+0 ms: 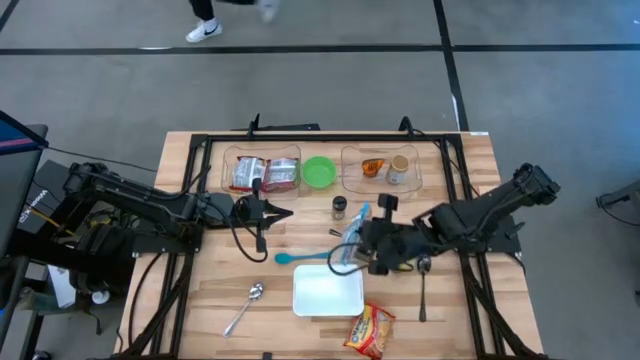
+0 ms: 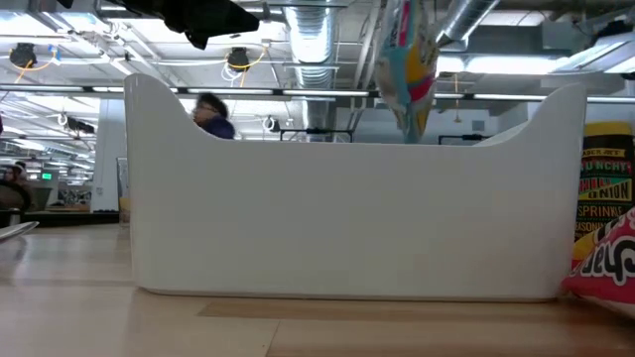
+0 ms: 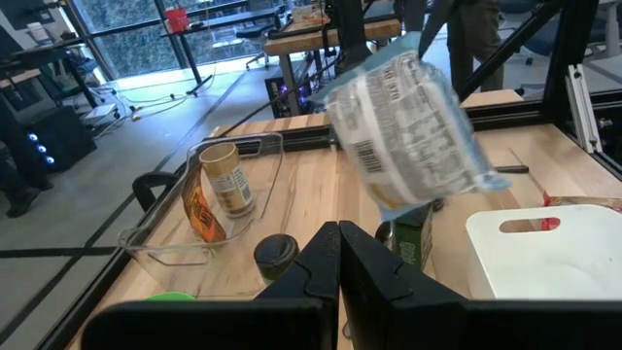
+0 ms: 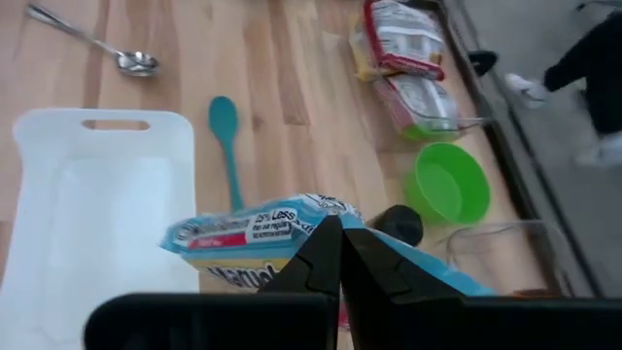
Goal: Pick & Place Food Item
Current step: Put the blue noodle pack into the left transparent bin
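Your right gripper (image 4: 335,243) is clamped on the top edge of a blue-and-white snack bag (image 4: 262,238), fingers pinched tight, and the bag hangs free below it, off the wood. In the high view that bag (image 1: 352,237) hangs just past the far edge of the white tray (image 1: 328,293), near the teal spoon (image 1: 300,257), not yet over the tray's middle. From table height you can see it dangling above and behind the tray's tall wall (image 2: 347,218), so by my read the pick is done and the place is what's left: carry it over the tray, lower, let go. The right arm reaches in from the table's right side, stretched low toward the centre, wrist tilted down at the tray. Your left gripper (image 1: 268,212) is closed on nothing and waits over the left half of the table, just in front of the clear bin (image 1: 262,172) holding packets, its arm lying out flat from the left. Around the work: a green bowl (image 1: 319,171) between the two clear bins, a small dark jar (image 1: 340,206), a metal spoon (image 1: 245,305) to the tray's left, and a red-and-yellow packet (image 1: 370,331) lying at the tray's near corner, untouched.
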You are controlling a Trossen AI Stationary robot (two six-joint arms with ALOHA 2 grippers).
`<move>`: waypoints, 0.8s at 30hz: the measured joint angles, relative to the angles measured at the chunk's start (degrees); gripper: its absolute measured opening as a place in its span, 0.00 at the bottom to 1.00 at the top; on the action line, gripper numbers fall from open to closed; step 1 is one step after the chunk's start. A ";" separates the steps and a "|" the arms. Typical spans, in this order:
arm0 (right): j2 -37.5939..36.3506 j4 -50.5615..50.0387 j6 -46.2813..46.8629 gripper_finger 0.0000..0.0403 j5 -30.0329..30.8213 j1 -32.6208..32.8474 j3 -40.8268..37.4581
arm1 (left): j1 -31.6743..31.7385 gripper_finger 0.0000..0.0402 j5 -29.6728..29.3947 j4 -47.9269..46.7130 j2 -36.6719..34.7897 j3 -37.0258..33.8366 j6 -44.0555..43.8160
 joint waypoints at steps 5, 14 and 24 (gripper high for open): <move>0.00 6.26 -4.81 0.00 -7.92 -4.00 0.00 | 0.01 0.00 -0.02 1.33 0.01 0.00 0.44; 0.00 13.70 -13.32 0.00 -22.03 -6.73 0.00 | -0.01 0.00 -0.02 1.38 0.01 0.00 0.44; 0.00 18.51 -18.04 0.00 -33.26 -5.47 -0.02 | 2.27 0.00 18.06 3.06 0.74 0.01 0.42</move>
